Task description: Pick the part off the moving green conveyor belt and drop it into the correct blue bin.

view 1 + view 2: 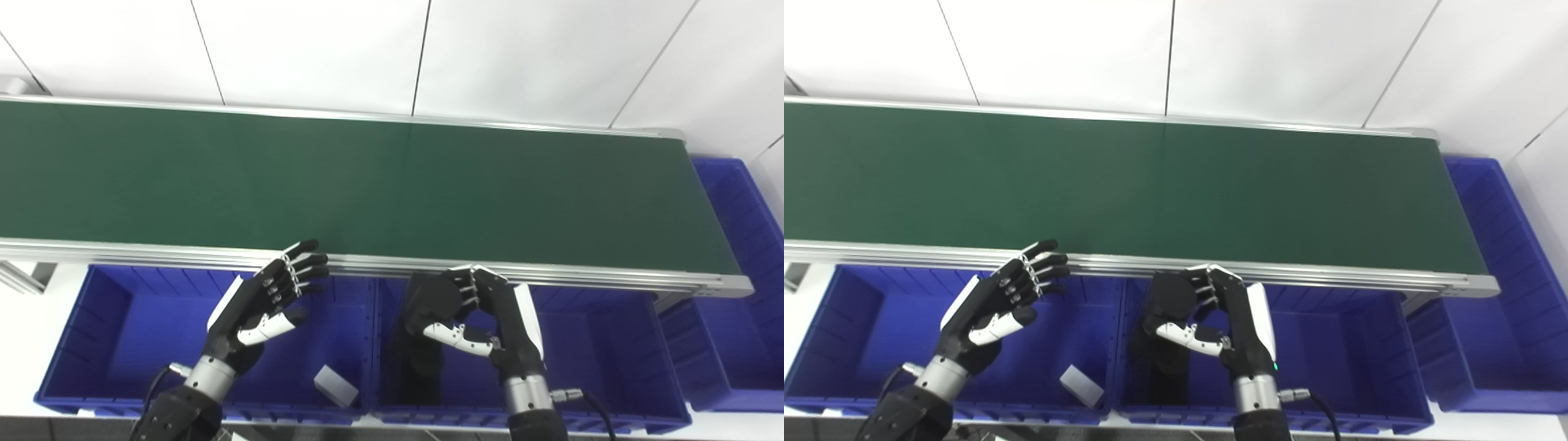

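right hand [484, 318] clamped on black block [432, 297] above middle bin [612, 343] | left hand [269, 300] held spread, nothing gripped | white block [335, 386] seen in left bin [92, 318]

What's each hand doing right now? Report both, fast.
Left hand: open, holding nothing, above a blue bin.
Right hand: shut on a black part.

A factory-style sorting station: green conveyor belt [367, 190] (aluminium-framed) above blue plastic bins [110, 324], on a white floor.
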Robot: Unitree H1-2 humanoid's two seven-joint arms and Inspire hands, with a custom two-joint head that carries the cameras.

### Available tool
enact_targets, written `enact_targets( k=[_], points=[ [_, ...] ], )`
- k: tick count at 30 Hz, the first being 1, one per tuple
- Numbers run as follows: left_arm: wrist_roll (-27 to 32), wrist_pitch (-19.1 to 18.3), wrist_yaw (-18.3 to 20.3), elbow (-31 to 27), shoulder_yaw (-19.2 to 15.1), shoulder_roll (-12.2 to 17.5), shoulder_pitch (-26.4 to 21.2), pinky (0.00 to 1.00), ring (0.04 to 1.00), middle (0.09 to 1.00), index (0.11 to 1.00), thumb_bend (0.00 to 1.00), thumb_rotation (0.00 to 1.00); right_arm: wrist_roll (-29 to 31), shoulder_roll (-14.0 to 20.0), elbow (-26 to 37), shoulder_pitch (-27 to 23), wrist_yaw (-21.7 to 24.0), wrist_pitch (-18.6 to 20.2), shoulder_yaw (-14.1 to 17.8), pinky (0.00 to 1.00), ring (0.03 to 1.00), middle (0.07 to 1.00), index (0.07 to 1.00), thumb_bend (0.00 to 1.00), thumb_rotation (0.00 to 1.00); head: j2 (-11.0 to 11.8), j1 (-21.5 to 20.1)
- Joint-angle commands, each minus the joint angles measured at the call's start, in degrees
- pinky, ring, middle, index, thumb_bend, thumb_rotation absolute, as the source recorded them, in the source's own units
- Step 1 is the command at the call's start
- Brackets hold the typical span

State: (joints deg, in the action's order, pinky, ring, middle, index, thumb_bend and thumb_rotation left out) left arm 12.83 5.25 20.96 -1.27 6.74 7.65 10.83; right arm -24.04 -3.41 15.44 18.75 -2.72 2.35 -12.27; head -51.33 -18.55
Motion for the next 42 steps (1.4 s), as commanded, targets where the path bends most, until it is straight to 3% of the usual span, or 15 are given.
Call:
enact_targets(
  k=[1, 14, 23, 31, 42],
  points=[
    [0.37, 0.50, 0.38, -1.58, -0.11, 0.56, -0.76, 0.72, 0.789, 0.818, 0.858, 1.00, 0.46, -0.65, 0.09, -0.11, -0.68, 0.05, -0.08, -0.62, 0.32, 0.442, 0.527, 0.532, 0.49, 0.00, 0.05, 0.09],
    [0.62, 0.63, 0.55, -1.58, -0.23, 0.91, -0.68, 0.73, 0.791, 0.818, 0.867, 1.00, 0.46, -6.20, 0.58, -0.92, -1.05, -0.85, 2.23, -1.76, 0.33, 0.427, 0.512, 0.544, 0.49, 0.00, 0.45, -0.24],
    [0.72, 0.31, 0.51, -2.05, -0.48, 1.34, -0.66, 0.72, 0.784, 0.812, 0.865, 1.00, 0.47, -7.22, 0.60, 2.47, 0.88, -2.73, 4.99, 2.97, 0.32, 0.436, 0.519, 0.539, 0.49, 0.00, 0.20, -0.59],
    [0.92, 0.07, 0.66, -2.05, -0.81, 1.80, -0.75, 0.73, 0.786, 0.811, 0.865, 1.00, 0.46, -4.54, 0.93, 4.73, 2.43, -3.71, 4.07, 6.86, 0.33, 0.443, 0.520, 0.532, 0.50, 0.00, -0.10, -0.83],
    [2.08, -1.78, 1.02, -3.48, -1.07, 2.54, -0.61, 0.75, 0.811, 0.824, 0.871, 0.98, 0.46, -4.79, 1.15, 6.33, 3.55, -4.28, 3.63, 8.42, 0.33, 0.434, 0.511, 0.535, 0.50, 0.00, -0.95, -1.01]
  ],
)
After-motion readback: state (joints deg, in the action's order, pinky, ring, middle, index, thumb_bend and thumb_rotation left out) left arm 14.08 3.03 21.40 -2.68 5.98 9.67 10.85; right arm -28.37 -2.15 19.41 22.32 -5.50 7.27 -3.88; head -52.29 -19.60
